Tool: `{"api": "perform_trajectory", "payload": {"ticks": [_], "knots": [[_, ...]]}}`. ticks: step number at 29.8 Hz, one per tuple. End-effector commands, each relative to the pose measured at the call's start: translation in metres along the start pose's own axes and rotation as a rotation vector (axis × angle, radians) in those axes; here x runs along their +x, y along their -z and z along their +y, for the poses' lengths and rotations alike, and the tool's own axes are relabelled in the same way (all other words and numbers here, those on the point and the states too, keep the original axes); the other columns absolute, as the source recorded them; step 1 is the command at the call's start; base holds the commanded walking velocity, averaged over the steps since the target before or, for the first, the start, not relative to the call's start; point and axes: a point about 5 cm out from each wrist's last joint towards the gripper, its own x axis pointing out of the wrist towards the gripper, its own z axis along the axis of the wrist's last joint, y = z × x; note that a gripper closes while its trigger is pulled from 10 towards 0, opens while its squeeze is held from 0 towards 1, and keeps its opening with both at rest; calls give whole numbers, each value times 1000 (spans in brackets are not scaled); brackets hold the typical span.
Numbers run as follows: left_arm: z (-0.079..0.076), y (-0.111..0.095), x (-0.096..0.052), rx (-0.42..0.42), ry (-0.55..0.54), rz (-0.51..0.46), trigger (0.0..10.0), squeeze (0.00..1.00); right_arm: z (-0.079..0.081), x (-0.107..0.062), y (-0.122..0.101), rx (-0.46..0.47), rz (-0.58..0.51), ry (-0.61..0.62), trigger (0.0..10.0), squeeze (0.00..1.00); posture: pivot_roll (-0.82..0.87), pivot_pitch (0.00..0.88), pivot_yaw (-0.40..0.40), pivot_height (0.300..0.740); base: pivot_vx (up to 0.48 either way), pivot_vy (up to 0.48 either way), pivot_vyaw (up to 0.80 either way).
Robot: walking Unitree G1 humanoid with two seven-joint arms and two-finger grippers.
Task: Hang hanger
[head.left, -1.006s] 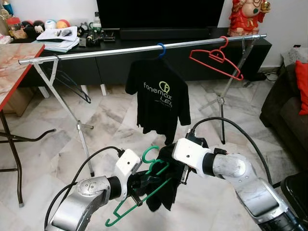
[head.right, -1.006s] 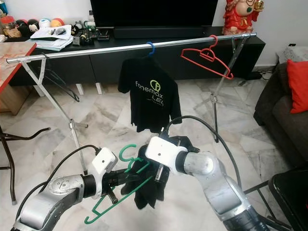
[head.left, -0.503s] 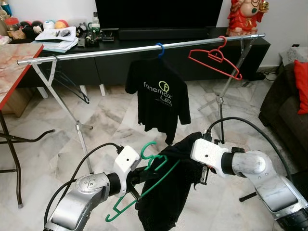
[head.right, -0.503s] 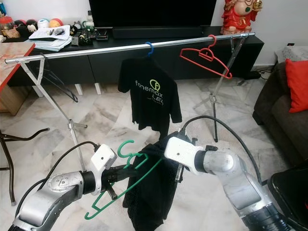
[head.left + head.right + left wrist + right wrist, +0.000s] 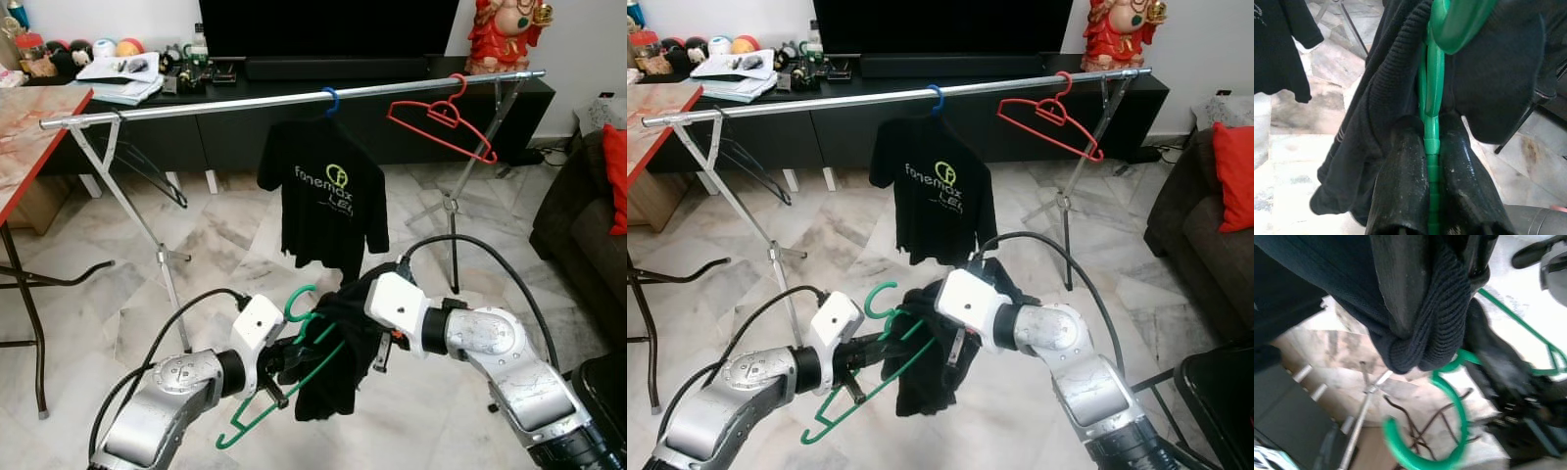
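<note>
A green plastic hanger (image 5: pixel 294 380) is low in front of me, and my left gripper (image 5: pixel 285 364) is shut on its shoulder bar. In the left wrist view both fingers (image 5: pixel 1400 186) clamp the green bar (image 5: pixel 1432 98). A black knit garment (image 5: pixel 331 377) hangs bunched over the hanger beside its hook (image 5: pixel 300 298). My right gripper (image 5: pixel 380 351) is shut on the garment's collar edge (image 5: pixel 1425 318), right next to the green hook (image 5: pixel 1449 435). Beyond stands a silver rail (image 5: pixel 225 104) carrying a black printed T-shirt (image 5: pixel 328 201) on a blue hanger and a bare red hanger (image 5: pixel 441 117).
Thin black wire hangers (image 5: pixel 147 171) hang at the rail's left end. The rack's legs (image 5: pixel 168 269) spread over the marble floor. A red-edged table (image 5: pixel 29 137) is to the left, a dark sofa (image 5: pixel 588 215) to the right, and a black TV console (image 5: pixel 245 132) behind the rail.
My right gripper has moved left, back toward the hanger, and the garment that was stretched out and hanging long is now bunched up against the hook. The left gripper kept its hold.
</note>
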Motion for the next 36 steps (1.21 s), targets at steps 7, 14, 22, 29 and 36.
{"api": "perform_trajectory", "payload": {"ticks": [7,14,22,29,36], "knots": [[-2,-9,0,22,13,-44,10000,0,29,5,-25,-25,-149,-194,10000,0,-23,114,-22,740,0,0,0],[-2,-9,0,22,12,-45,10000,0,19,2,-5,-47,-13,-110,10000,0,-24,115,-23,740,0,0,0],[-3,-8,0,18,12,-43,10000,0,9,3,-2,-39,20,-35,10000,0,-25,117,-25,740,0,0,0],[-3,-7,0,17,13,-42,10000,0,15,6,-5,-45,-4,-68,10000,851,-22,120,-26,740,0,0,0],[-2,-6,-1,15,9,-39,10000,0,11,0,-3,-74,38,-65,10000,875,-30,121,-28,740,0,0,0]]}}
